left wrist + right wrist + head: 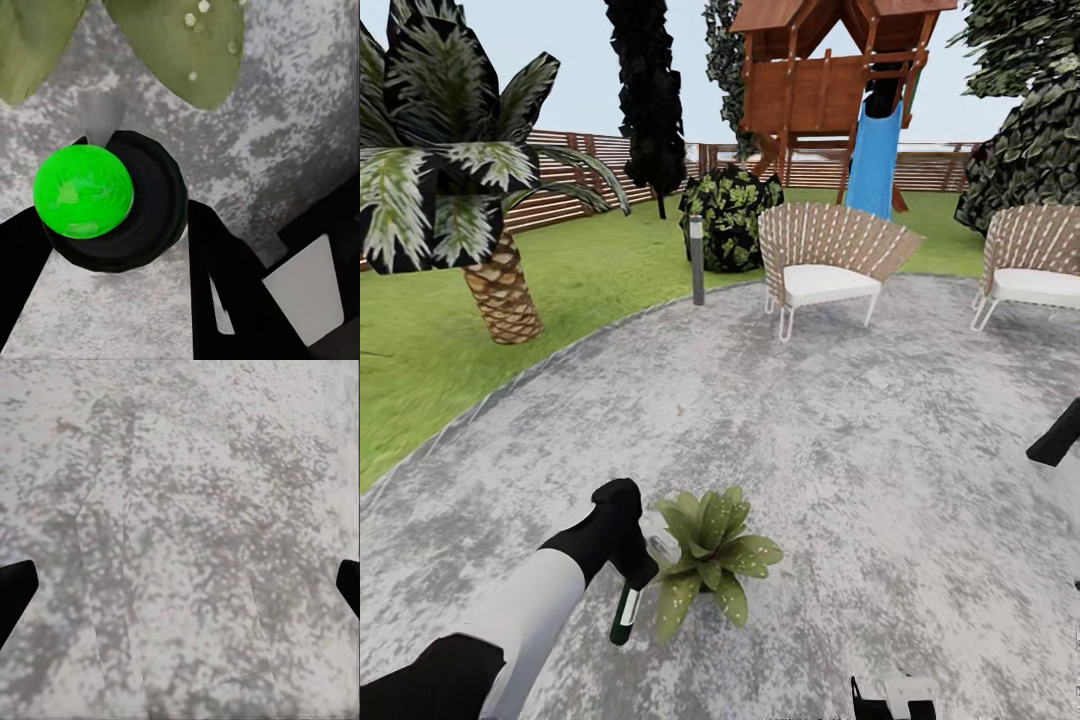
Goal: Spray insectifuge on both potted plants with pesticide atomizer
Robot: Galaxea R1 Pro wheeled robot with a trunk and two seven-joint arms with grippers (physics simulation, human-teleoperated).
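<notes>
Now, far to the left, a tall palm [450,180] stands on the green lawn [420,370] in front of a brown fence [560,190]. Lower down, the left tool [628,556] is closed around the pesticide atomizer [625,612], and the dark green bottle hangs down from it above the grey patio [810,430]. Up close, the bottle's bright green end [82,191] sits between the two black fingers [225,277]. Just beside the bottle is a potted plant [710,560] with pointed, speckled leaves [184,45]. Farther back, a grey lamp post [697,260] stands at the patio's edge, next to a round bush [732,215]. Then come a wicker chair [830,260], a wooden play tower with a blue slide [875,160], and a second chair [1035,260]. The right tool [180,585] is wide open, holding nothing, over bare patio.
</notes>
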